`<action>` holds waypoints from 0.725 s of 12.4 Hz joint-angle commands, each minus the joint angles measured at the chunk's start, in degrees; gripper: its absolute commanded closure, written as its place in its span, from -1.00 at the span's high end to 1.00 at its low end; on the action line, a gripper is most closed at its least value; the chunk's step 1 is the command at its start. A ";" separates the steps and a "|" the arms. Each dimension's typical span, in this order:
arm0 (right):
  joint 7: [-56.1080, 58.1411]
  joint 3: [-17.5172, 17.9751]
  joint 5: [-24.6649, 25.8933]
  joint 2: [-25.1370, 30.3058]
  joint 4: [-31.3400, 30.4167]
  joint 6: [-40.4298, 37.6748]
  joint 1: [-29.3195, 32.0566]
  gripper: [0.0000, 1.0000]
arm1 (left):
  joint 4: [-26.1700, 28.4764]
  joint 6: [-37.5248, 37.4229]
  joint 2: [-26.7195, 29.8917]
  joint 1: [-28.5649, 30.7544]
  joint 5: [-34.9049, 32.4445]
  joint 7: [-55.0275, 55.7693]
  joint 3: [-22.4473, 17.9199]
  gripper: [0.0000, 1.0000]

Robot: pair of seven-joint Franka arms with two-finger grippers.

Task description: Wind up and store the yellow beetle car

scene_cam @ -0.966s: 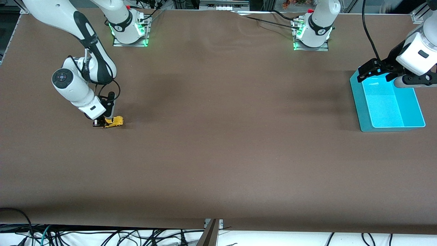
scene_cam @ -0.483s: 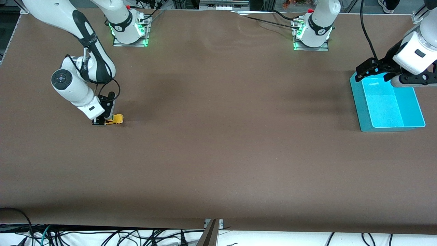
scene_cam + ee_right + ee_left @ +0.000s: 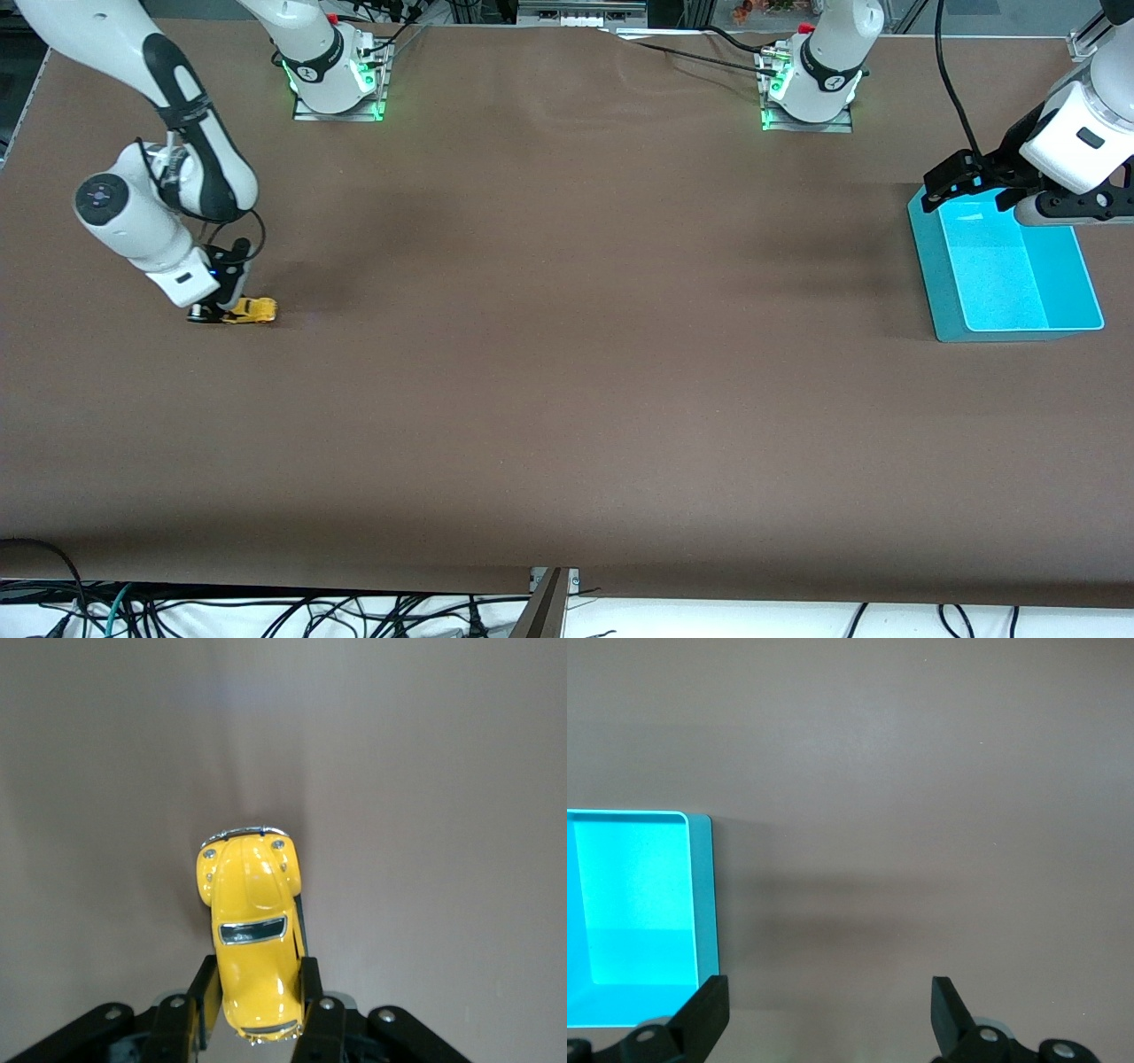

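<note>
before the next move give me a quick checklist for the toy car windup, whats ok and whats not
1. Right gripper shut on the small yellow beetle-shaped toy car: ok.
2. Car low on the brown table: ok; wheel contact: cannot tell.
3. Open teal plastic bin empty to receive the car: ok.
4. Left gripper open over the table beside the bin's edge, waiting: ok.
5. Car stored in bin: not ok.
</note>
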State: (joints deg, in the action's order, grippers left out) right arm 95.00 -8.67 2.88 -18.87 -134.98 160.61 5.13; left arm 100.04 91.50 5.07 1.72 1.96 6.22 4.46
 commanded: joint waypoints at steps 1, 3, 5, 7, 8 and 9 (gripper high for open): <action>4.47 0.41 0.20 -2.40 -0.11 1.19 5.83 -0.79 | -0.28 -0.70 0.73 0.91 1.03 -1.38 0.29 1.00; 7.64 0.49 0.37 -2.92 0.77 1.55 9.62 -0.79 | -0.37 -0.88 0.82 0.91 1.03 -1.47 0.29 1.00; 7.65 0.49 0.29 -2.93 1.04 1.64 9.81 -0.75 | -0.28 -1.14 0.82 1.00 1.03 -1.47 0.11 1.00; 7.65 0.58 0.20 -2.93 1.13 1.64 9.81 -0.64 | -0.28 -1.14 0.82 1.09 1.03 -1.47 0.11 1.00; 7.31 0.67 0.02 -2.67 1.13 1.55 9.72 -0.04 | -0.28 -1.14 0.82 1.09 1.03 -1.47 0.11 1.00; 7.13 0.76 0.02 -2.31 1.65 1.37 9.55 0.54 | -0.28 -1.14 0.82 1.09 1.03 -1.38 0.11 1.00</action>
State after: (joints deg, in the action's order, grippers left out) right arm 101.57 -8.58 2.88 -19.85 -134.12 161.54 14.13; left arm 100.01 91.22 5.14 2.10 1.96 6.22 4.38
